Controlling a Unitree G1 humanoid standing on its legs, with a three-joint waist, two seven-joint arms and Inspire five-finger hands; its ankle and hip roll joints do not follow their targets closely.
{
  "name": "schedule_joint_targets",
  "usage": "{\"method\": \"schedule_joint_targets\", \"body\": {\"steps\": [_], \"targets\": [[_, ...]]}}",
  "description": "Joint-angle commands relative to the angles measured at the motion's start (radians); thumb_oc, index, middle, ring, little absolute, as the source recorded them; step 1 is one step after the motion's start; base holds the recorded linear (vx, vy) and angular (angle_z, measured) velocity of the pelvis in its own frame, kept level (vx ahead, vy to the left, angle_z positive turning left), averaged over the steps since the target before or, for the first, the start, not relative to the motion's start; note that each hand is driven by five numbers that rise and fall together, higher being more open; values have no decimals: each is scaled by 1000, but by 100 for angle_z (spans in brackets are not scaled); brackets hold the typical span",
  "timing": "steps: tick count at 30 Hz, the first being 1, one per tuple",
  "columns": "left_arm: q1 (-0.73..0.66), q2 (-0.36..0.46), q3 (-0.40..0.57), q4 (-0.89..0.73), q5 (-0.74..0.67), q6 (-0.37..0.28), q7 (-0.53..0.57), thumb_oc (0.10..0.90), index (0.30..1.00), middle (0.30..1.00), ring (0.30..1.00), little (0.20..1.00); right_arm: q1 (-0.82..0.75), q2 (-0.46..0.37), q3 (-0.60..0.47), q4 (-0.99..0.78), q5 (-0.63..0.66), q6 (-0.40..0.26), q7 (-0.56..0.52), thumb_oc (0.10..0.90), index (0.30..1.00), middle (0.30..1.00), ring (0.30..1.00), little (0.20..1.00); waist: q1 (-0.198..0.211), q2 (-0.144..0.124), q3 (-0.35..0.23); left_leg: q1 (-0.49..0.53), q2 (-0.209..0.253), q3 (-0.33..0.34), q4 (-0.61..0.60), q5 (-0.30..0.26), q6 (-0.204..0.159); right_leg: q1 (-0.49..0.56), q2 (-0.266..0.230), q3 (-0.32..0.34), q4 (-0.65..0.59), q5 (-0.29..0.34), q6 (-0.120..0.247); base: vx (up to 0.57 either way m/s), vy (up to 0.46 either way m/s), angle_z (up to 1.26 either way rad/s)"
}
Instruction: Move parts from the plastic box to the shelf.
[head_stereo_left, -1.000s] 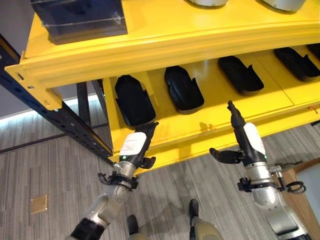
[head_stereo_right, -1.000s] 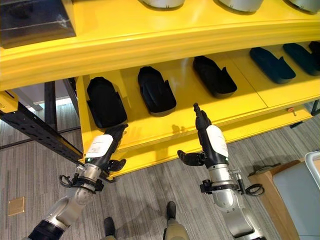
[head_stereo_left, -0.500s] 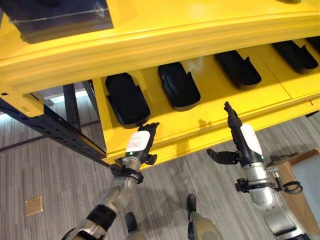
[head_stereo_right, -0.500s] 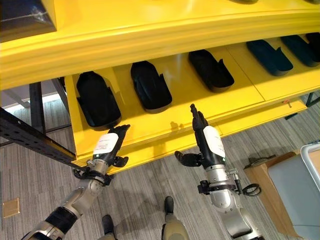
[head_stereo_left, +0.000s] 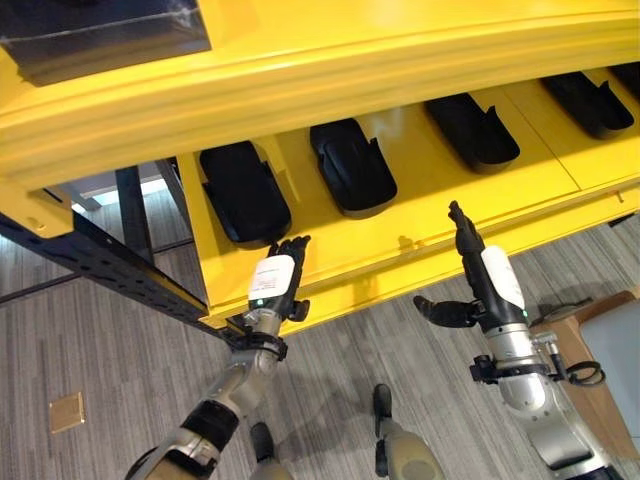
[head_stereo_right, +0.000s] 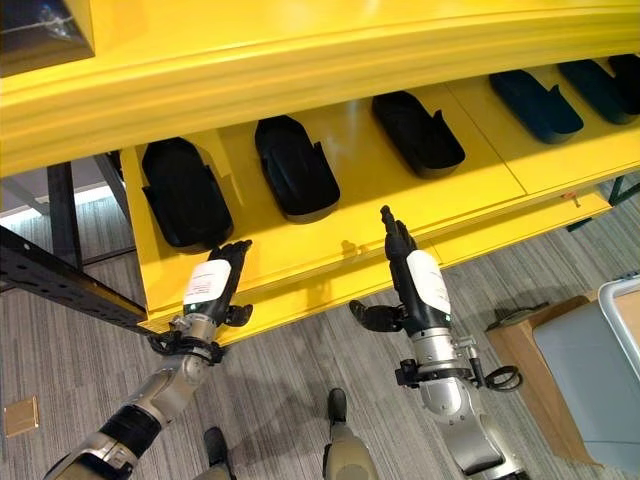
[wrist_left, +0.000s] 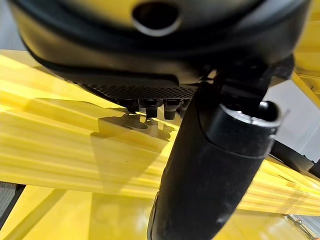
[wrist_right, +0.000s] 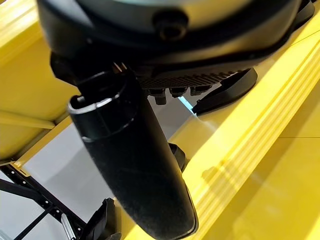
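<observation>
yellow shelf (head_stereo_left: 420, 215) holds black parts (head_stereo_left: 352, 167) in a row; both hands empty. left hand (head_stereo_left: 276, 280) fingers straight at shelf lip, right hand (head_stereo_left: 478, 270) fingers straight, thumb out, just before the edge. risk: fingers knock the lip or a part. since earlier, left hand reached nearer the shelf.

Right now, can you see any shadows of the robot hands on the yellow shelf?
Yes: in the left eye view a small dark shadow lies on the shelf just left of the right robot hand; in the left wrist view the left robot hand throws a finger-shaped shadow on the yellow surface.
</observation>
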Motion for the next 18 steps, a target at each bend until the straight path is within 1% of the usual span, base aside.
{"method": "schedule_joint_targets", "body": {"steps": [1,18], "targets": [[-43,33,85,77,-63,30,19,900,1000,1000,1000,1000,-97,-12,-36,-130,21,-76,-80,900,1000,1000,1000,1000,-8,-57,-10,92,1,13,-7,-35,-5,19,-3,-28,70,-76,11,0,0,0],[49,61,153,40,-84,27,24,900,1000,1000,1000,1000,-95,-12,-47,-129,15,-69,-75,900,1000,1000,1000,1000,7,-55,-6,103,-8,11,-7,-41,0,29,-8,-29,74,-81,12,0,0,0]]}}
